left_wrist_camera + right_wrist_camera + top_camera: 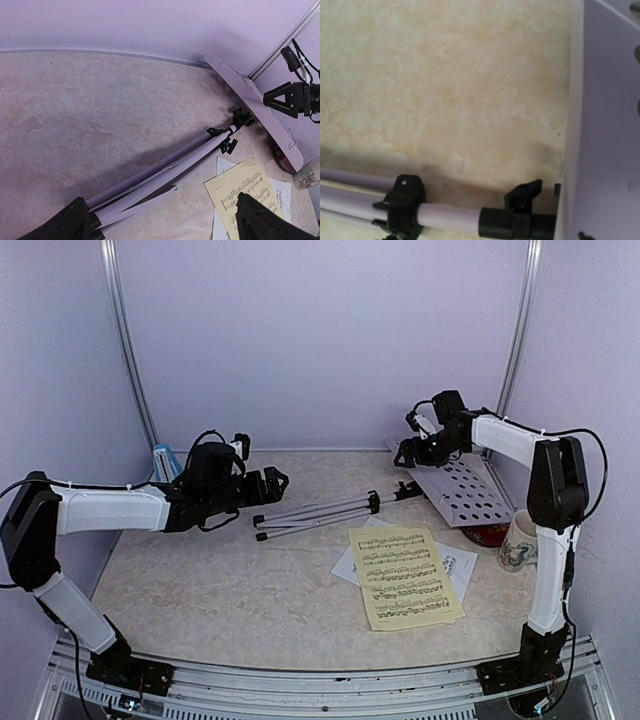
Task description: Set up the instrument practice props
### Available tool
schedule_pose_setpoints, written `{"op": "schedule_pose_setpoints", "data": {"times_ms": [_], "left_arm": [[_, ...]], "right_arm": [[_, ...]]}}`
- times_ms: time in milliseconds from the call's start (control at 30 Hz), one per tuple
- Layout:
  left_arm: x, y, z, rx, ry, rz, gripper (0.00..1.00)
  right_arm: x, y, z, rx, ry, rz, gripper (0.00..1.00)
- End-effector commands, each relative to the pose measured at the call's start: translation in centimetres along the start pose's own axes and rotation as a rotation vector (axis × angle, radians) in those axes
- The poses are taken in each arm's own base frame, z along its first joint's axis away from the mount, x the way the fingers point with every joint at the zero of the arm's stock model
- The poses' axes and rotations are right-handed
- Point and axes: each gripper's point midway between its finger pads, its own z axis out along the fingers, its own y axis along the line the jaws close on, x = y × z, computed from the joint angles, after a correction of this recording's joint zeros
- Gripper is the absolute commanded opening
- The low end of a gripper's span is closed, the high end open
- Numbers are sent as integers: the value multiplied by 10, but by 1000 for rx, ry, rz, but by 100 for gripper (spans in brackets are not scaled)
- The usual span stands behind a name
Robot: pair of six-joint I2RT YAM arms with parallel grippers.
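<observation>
A: Where is the music stand?
B: Flat on the table, legs folded, its white desk tilted at the right rear. The yellow sheet overlaps the white sheet just in front; the metronome stands at the left rear.
A: The grippers?
B: The left gripper gapes wide by the leg ends, holding nothing. The right gripper hovers at the desk's far edge; its jaws are mostly open, though I cannot tell whether they are moving.

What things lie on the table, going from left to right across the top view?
metronome → stand legs → yellow sheet → red disc → mug
</observation>
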Motion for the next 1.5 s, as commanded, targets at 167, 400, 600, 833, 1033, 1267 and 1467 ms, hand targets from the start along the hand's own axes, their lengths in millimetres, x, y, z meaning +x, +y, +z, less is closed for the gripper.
{"op": "schedule_pose_setpoints", "data": {"times_ms": [167, 400, 600, 833, 1033, 1267, 1467], "left_arm": [[12, 4, 5, -7, 7, -17, 99], [21, 7, 5, 0, 18, -35, 99], [20, 8, 4, -1, 12, -32, 99], [21, 11, 4, -18, 13, -28, 99], [23, 12, 5, -18, 16, -32, 99], [15, 15, 4, -49, 0, 3, 99], [5, 16, 1, -62, -20, 13, 99]], "right_arm": [[19, -23, 11, 49, 65, 37, 72], [15, -22, 5, 50, 42, 37, 72], [20, -42, 13, 122, 74, 43, 66], [29, -46, 23, 136, 102, 44, 54], [31, -37, 30, 104, 109, 43, 36], [38, -31, 43, 75, 138, 52, 28], [36, -32, 46, 81, 138, 60, 12]]}}
